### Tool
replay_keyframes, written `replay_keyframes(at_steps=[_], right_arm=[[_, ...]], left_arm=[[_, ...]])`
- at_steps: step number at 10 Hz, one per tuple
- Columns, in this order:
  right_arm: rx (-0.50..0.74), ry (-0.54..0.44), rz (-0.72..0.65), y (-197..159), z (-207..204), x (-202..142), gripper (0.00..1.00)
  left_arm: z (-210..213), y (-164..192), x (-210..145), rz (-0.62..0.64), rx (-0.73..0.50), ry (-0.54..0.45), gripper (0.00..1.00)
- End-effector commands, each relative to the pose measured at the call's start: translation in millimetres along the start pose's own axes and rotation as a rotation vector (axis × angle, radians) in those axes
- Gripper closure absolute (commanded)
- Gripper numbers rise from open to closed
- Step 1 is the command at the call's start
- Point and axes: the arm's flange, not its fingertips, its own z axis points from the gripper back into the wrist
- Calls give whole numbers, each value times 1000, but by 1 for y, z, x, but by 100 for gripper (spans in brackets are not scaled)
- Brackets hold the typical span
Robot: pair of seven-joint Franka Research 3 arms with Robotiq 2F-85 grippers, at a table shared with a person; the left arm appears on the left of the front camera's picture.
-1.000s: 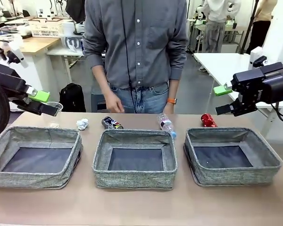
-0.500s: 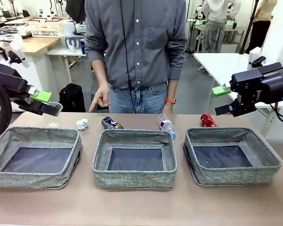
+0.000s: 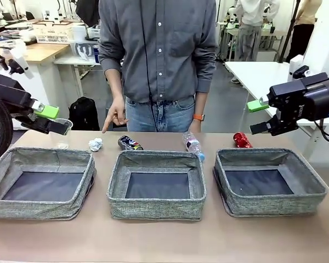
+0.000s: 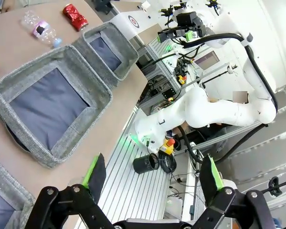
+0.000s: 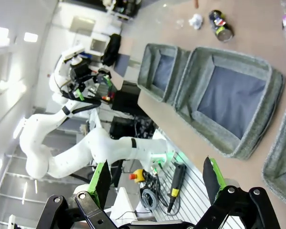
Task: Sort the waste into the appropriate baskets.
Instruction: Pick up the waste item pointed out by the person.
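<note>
Three grey woven baskets with dark flat bottoms stand in a row on the bench [image 3: 164,235]. The middle basket [image 3: 156,208] has the left basket [image 3: 38,209] and the right basket [image 3: 274,204] just beside it.

The waste lies along the far side of this row. Behind the middle basket's far-left corner is the dark can [image 3: 130,143], crushed and patterned. Left of it are the wad [image 3: 95,144] of crumpled white paper and, farther left, pale litter [image 3: 62,146]. At the middle basket's far-right corner lies the bottle [image 3: 193,144], clear with a pink label, its blue cap at the rim. Farther right, behind the right basket, is the red can [image 3: 242,140], crushed.

The left gripper [image 3: 54,120] hangs well left of and above the middle basket, jaws wide apart. The clear cup [image 3: 64,124] shows at its lower fingertip; whether they touch I cannot tell. The right gripper [image 3: 259,116] hangs well to the right, jaws wide apart.

A person's hand [image 3: 114,119] points a finger down above the wad.
</note>
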Motion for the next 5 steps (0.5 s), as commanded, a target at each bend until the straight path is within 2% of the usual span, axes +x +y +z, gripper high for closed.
replay_keyframes(at_steps=[1,2,3,4,5], right_arm=[[19,-11,-8,5,-1,6,0],[19,-11,-8,5,-1,6,0],[19,-11,-8,5,-1,6,0],[19,-11,-8,5,-1,6,0],[19,-11,-8,5,-1,6,0]], left_arm=[[-3,-4,2,-112,322,64,0],[0,-3,6,-105,743,140,0],[-2,-2,8,-59,930,255,0],[-4,1,9,-26,1003,360,0],[-5,-1,11,-26,956,294,0]])
